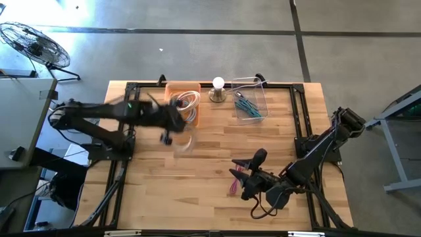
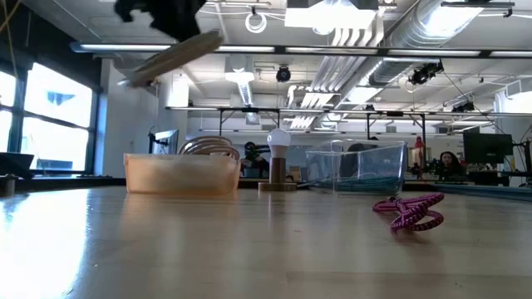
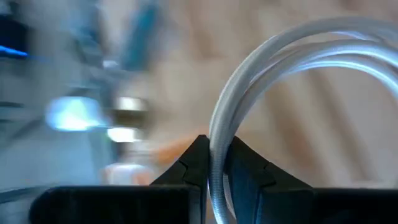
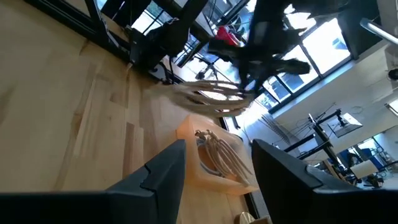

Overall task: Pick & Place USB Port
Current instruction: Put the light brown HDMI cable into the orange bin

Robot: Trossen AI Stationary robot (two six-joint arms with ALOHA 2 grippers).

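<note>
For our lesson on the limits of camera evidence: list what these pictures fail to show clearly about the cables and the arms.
- White cable: its ends run off the left wrist view's edges; high view blurs it.
- Left gripper: smeared by motion in the high view, cut by the low view's upper edge.
- Clear bin: its contents are too small to identify.
- Right gripper: fingertips cut off.

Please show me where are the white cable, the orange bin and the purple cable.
white cable [image 3: 249, 68], left wrist view, on its loop above the pincer.
orange bin [image 2: 179, 174], low view, on its front wall.
purple cable [image 2: 411, 212], low view, on its coils.
</note>
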